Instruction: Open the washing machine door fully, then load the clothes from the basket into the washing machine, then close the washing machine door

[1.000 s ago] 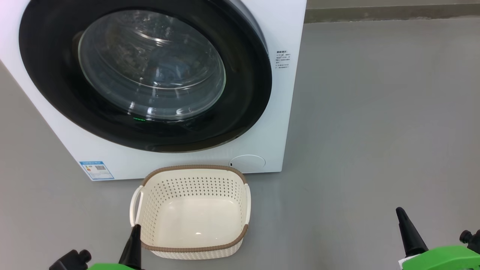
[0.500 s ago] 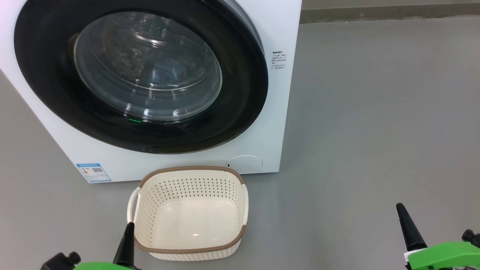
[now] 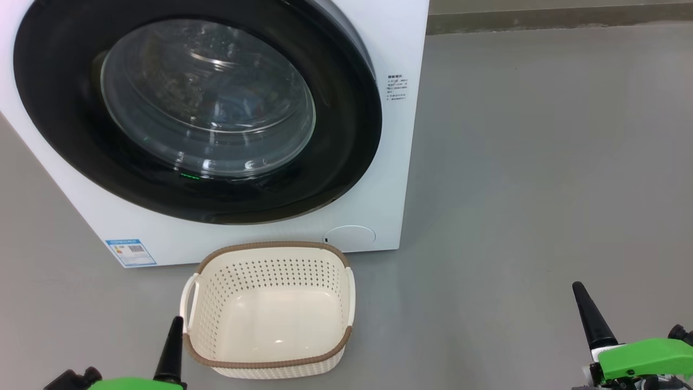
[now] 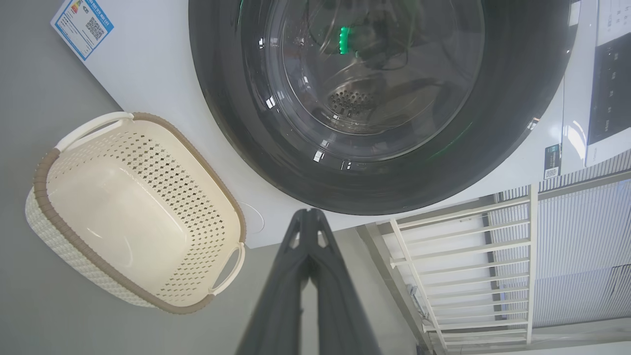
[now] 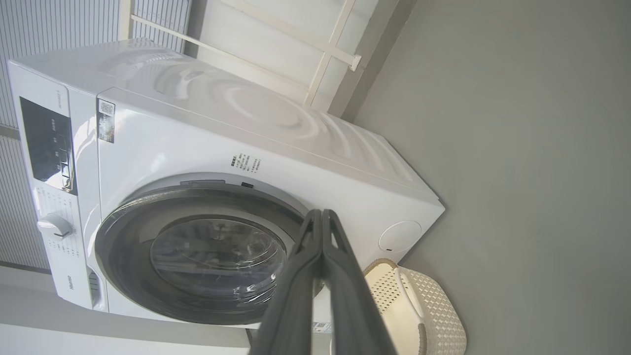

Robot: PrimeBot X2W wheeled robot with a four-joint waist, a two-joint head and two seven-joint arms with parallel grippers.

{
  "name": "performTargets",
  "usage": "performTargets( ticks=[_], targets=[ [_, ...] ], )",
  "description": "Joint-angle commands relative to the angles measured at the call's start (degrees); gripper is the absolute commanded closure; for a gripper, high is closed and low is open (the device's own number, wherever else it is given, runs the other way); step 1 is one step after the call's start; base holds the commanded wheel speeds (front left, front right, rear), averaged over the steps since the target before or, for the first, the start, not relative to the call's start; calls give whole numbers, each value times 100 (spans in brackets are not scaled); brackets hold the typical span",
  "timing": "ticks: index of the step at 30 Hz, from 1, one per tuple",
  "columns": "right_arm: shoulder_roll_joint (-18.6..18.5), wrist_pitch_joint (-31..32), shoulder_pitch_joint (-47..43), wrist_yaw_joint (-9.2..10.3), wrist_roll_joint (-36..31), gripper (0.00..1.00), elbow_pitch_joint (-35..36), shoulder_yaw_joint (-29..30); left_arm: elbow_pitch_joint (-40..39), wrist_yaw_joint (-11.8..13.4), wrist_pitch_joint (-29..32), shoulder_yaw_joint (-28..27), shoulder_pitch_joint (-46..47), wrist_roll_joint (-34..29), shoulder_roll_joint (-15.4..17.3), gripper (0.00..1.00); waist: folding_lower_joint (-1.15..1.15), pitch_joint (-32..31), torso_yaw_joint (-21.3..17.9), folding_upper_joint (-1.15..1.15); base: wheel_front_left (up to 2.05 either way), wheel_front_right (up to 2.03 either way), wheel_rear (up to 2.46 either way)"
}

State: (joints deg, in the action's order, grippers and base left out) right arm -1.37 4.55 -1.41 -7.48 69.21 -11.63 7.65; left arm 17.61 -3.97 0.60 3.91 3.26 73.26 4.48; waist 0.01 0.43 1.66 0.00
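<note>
Since a second ago the head camera has swung slightly right. On the floor stands the washing machine (image 3: 403, 32), its door (image 3: 346, 135) closed. The basket (image 3: 270, 268) sits just before it. The left end effector (image 3: 175, 327) and right end effector (image 3: 580, 295) each have fingers pressed together.

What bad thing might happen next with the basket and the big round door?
1. The left gripper, shut, has its tip right beside the basket. A careless arm move might knock the empty basket along the floor.
2. The washing machine door looks closed against the washing machine, but the pictures cannot show whether it has latched. It might swing open again.
</note>
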Motion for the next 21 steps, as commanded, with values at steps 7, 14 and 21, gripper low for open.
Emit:
performTargets(
  ticks=[7, 14, 21],
  targets=[
    [-111, 65, 383, -1, 583, 100, 49, -89, -226, -104, 141, -357, 244, 474, 7, 100, 0, -6, -36, 0, 0, 0, 0],
    [-121, 98, 481, -1, 1031, 100, -26, -95, -260, -168, 252, -529, 256, 851, -30, 100, 0, -11, -70, 0, 0, 0, 0],
    [-132, 132, 580, -1, 1478, 100, -102, -101, -294, -233, 363, -700, 268, 1227, -67, 100, 0, -16, -104, 0, 0, 0, 0]
  ],
)
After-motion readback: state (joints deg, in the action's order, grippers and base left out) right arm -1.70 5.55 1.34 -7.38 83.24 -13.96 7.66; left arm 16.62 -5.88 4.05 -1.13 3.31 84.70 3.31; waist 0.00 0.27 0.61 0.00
